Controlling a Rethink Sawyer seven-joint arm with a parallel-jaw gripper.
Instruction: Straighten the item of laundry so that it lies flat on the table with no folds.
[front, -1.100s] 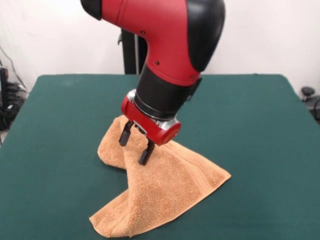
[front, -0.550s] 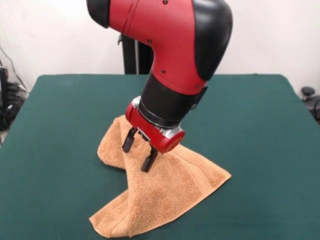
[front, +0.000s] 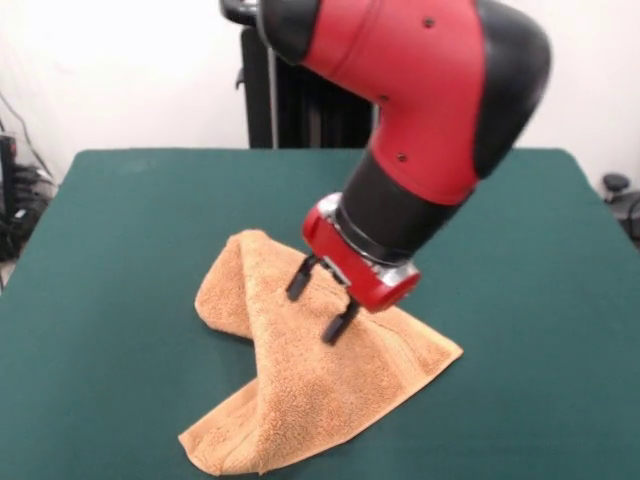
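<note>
- Near the middle of the dark green felt-topped table (front: 120, 300), you had the light orange-tan terry-cloth towel (front: 300, 385) lying crumpled, twisted into folds with one rounded hump at its far left.
- Just above the towel's upper fold, your red-and-black claw (front: 320, 304) hung tilted, its two dark fingers (front: 298, 279) spread apart and gripping nothing.
- Whether the fingertips touched the cloth, you could not tell.
- Behind the claw, the red and black arm (front: 430, 110) slanted down from above.
</note>
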